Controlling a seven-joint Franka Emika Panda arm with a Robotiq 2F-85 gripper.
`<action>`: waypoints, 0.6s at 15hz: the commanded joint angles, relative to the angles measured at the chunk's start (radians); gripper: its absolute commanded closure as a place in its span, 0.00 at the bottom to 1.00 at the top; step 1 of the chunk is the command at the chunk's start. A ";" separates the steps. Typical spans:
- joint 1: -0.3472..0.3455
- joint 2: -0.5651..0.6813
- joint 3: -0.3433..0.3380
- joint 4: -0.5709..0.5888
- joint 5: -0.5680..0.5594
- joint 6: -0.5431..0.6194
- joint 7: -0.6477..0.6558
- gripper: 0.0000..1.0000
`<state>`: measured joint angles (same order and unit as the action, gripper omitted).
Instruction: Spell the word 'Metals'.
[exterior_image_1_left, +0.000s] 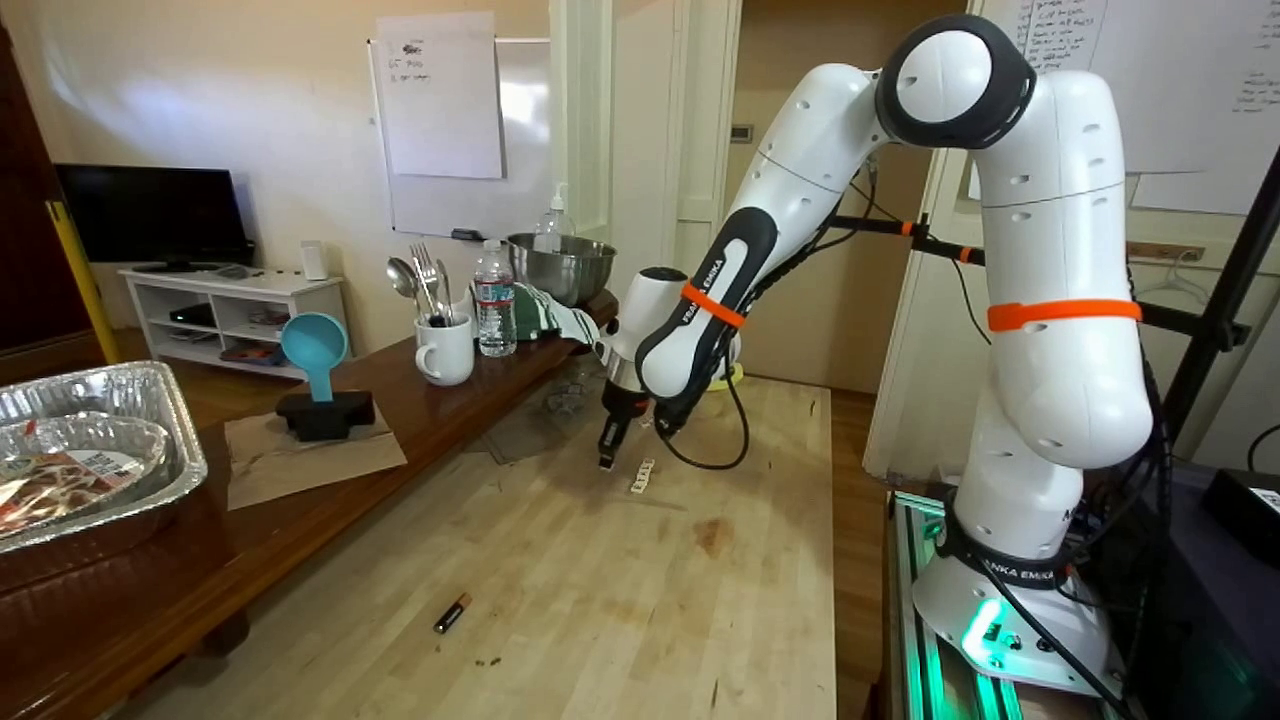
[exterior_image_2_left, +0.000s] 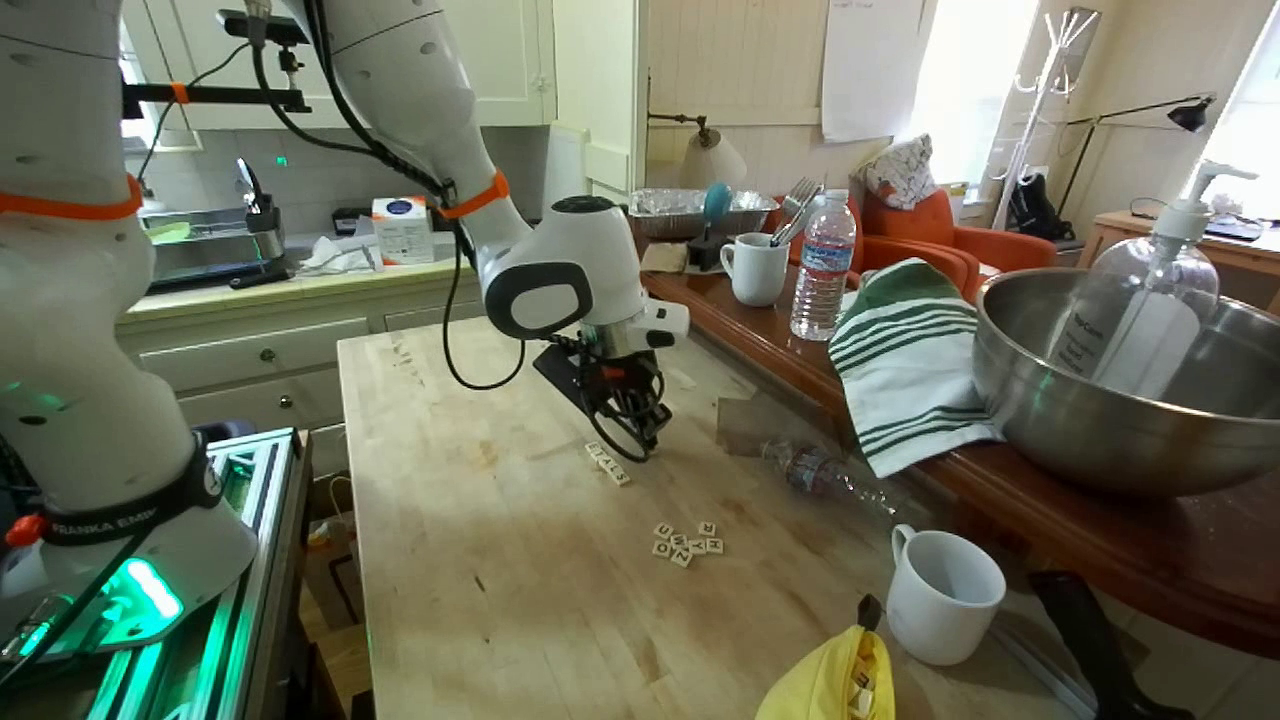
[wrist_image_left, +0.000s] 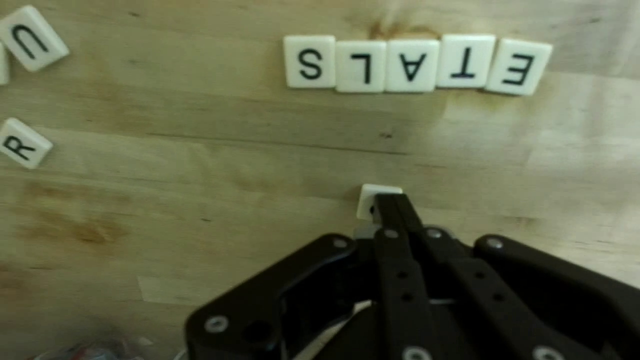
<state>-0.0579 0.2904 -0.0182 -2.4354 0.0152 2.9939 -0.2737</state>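
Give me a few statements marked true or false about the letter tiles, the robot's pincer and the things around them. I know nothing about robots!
1. Read right way up, the tile row says ETALS. True.
2. The word Metals is complete. False: the tile row has no M.
3. In the wrist view, the pincer partly hides a lone tile. True.
4. The pincer is wide open. False: the pincer is shut.
5. A battery lies on the table. True.
6. The bowl is empty. False: a pump bottle is in the bowl.
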 joint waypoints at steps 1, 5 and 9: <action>-0.006 0.047 -0.066 0.033 -0.064 -0.028 0.068 1.00; -0.024 0.034 -0.114 0.031 -0.079 -0.039 0.090 1.00; -0.038 0.024 -0.142 0.025 -0.084 -0.047 0.099 1.00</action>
<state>-0.0842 0.3010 -0.1429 -2.4199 -0.0300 2.9848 -0.2158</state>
